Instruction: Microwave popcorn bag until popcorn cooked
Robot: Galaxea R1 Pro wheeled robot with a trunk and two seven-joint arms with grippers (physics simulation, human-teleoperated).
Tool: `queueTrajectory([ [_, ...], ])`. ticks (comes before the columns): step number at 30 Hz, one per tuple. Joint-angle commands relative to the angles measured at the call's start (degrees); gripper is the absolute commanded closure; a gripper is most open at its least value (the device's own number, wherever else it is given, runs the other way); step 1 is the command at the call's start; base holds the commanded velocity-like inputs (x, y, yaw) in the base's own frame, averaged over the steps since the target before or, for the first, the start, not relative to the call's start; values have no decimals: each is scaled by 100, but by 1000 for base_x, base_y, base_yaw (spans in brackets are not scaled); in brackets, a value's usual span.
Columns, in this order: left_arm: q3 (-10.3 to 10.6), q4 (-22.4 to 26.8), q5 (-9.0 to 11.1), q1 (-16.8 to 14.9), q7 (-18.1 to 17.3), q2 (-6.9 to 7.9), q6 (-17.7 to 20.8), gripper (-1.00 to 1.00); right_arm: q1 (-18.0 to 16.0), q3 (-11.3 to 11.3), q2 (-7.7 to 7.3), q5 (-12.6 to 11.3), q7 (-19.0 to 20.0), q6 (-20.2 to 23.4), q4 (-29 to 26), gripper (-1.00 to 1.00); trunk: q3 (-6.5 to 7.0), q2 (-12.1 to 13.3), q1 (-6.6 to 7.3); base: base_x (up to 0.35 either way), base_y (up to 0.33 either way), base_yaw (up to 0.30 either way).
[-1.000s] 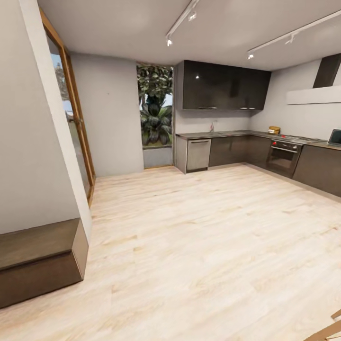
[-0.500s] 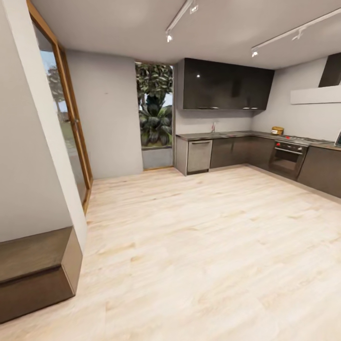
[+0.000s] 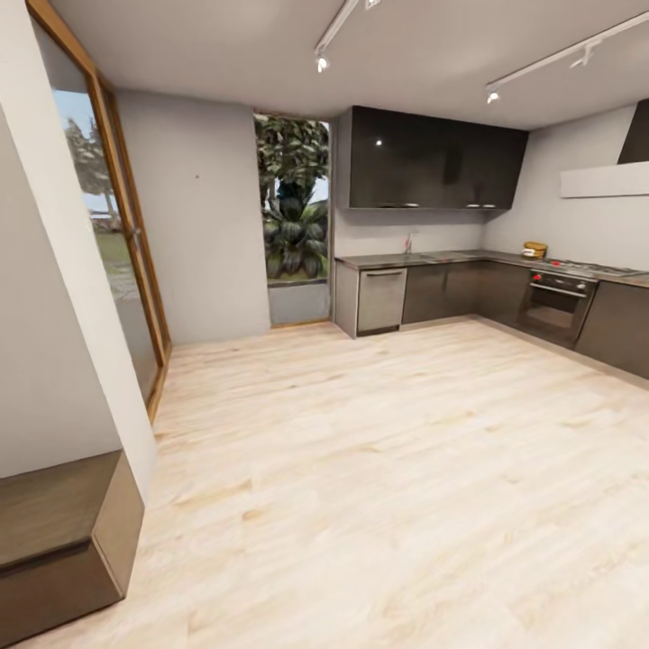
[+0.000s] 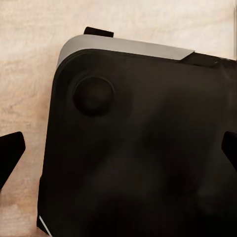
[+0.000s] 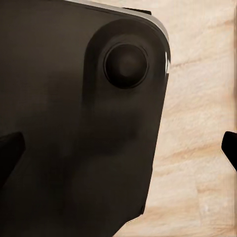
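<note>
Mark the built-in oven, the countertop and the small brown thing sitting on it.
built-in oven point(image 3: 552, 310), head view, on its dark glass door.
countertop point(image 3: 424, 259), head view, on the bare grey top near the tap.
small brown thing point(image 3: 534, 250), head view, on its middle; too small to identify.

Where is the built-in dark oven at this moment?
In the head view, the built-in dark oven is at the far right, set in the dark cabinet fronts below the steel gas hob, beyond the pale wooden floor.

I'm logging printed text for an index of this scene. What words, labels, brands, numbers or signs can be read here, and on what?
None can be read.
The oven has red knobs, but any marks by them are too small.
The brownish thing on the countertop is too far off to show a label.
</note>
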State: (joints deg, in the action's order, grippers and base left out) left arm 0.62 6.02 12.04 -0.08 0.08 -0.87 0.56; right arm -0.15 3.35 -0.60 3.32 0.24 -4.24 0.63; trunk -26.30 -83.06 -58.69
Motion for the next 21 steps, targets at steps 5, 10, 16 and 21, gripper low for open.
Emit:
queueTrajectory([
  [5, 3, 4, 44, -1, 1, 0, 4, -100, -2, 27, -1, 28, 3, -24, 7, -100, -4, -2, -3, 322, 0, 0],
  [10, 0, 4, 44, -1, 1, 0, -16, -100, -1, 25, -1, 28, 3, -24, 7, -100, -4, -2, -3, 322, 0, -79],
  [16, 0, 7, 18, -1, 1, 0, -37, -100, -2, 25, -1, 20, 3, -16, 7, -100, -4, -2, -3, 241, 0, -230],
  [21, -14, 12, 26, -1, 1, 0, -38, -100, -3, 25, -5, 19, 3, -15, 7, -100, -4, -2, -3, 18, 0, -245],
])
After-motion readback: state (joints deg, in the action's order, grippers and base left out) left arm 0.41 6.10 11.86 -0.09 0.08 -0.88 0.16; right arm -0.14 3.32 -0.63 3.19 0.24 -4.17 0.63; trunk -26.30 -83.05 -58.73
